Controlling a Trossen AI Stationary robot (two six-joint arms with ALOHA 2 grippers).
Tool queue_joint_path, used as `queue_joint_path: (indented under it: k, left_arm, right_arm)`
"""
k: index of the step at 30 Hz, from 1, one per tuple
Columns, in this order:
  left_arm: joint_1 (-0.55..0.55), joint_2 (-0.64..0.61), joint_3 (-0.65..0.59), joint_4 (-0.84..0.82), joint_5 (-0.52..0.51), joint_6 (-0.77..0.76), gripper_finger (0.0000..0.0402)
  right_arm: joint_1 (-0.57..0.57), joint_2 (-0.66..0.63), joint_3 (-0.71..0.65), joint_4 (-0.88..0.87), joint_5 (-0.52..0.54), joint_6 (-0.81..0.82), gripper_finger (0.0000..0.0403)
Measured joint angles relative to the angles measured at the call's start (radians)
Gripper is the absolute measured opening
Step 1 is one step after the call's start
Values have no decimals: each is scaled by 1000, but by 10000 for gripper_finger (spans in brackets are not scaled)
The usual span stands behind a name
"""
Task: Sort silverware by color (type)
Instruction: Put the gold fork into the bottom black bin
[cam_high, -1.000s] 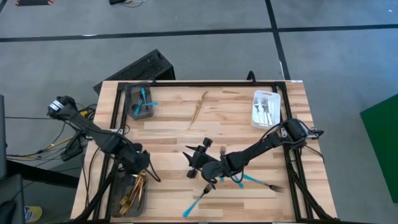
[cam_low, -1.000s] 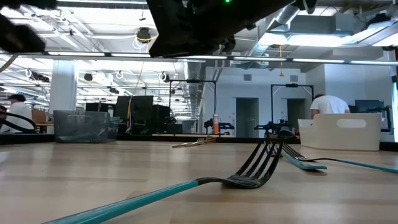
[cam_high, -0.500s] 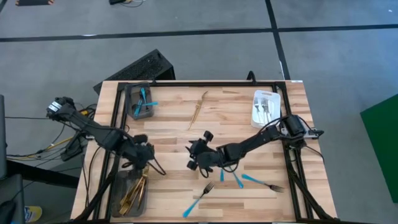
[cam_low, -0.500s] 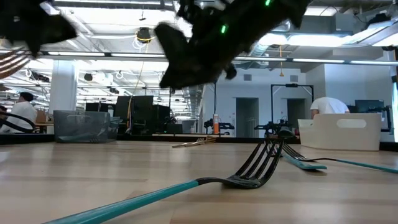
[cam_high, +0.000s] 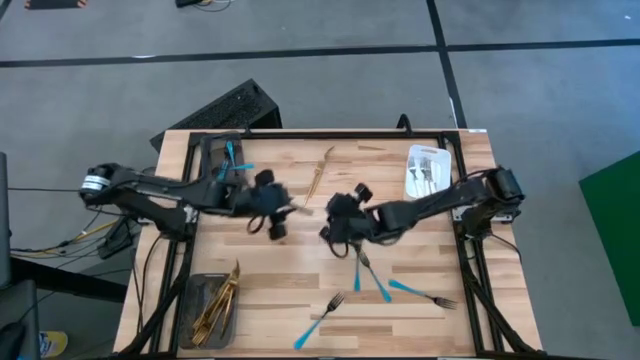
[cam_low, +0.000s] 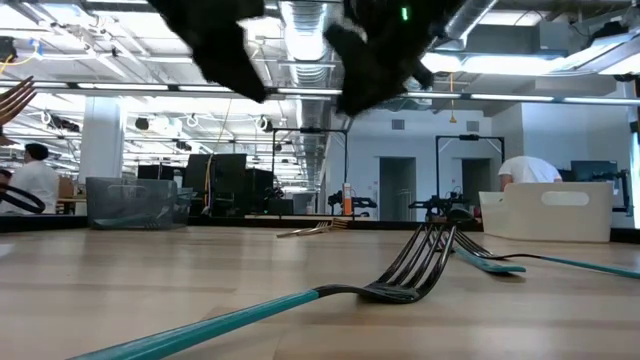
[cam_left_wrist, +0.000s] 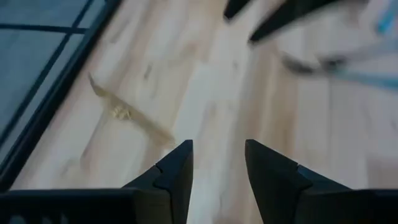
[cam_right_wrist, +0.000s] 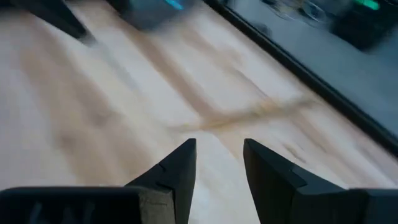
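Two gold utensils (cam_high: 318, 177) lie on the bare wood at the far middle of the table. They also show in the left wrist view (cam_left_wrist: 127, 114) and the right wrist view (cam_right_wrist: 249, 114). Four turquoise-handled utensils lie flat near the front: one (cam_high: 320, 320), one (cam_high: 372, 275), one (cam_high: 420, 293), one. My left gripper (cam_high: 277, 218) hovers open just left of the gold pieces, its fingers (cam_left_wrist: 177, 171) holding nothing. My right gripper (cam_high: 332, 225) hovers open just to their right, also holding nothing (cam_right_wrist: 219, 165).
A grey tray (cam_high: 213, 170) at the far left holds turquoise utensils. A white tray (cam_high: 412, 185) at the far right holds silver ones. A grey tray (cam_high: 196, 300) at the near left holds gold pieces. The two grippers are close together at mid-table.
My left gripper has gone from above the near-left tray toward the far edge and to the right, up to the table's middle. My right gripper has left the turquoise forks near the front and gone toward the far edge. Both now stand near the gold utensils.
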Motion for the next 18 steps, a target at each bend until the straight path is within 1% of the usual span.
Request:
queue_joint_path:
  k: [2,4,9,12,14,18]
  left_arm:
    - [61,47,0,98,45,-13,133]
    - [114,110,0,187,68,-37,133]
    - [207,283,0,350,68,-62,133]
    - [255,374,0,407,66,-78,133]
    - [288,422,0,444,70,-89,133]
    - [353,500,0,506,105,-98,132]
  right_arm:
    - [-22,-4,-4,-85,-6,52,160]
    - [-31,-7,-2,-135,-10,109,160]
    - [-4,-7,-2,-350,15,246,159]
    - [26,-8,-8,-470,52,324,158]
    - [41,-16,-39,-484,53,359,155]
    - [62,-72,-162,-400,27,417,143]
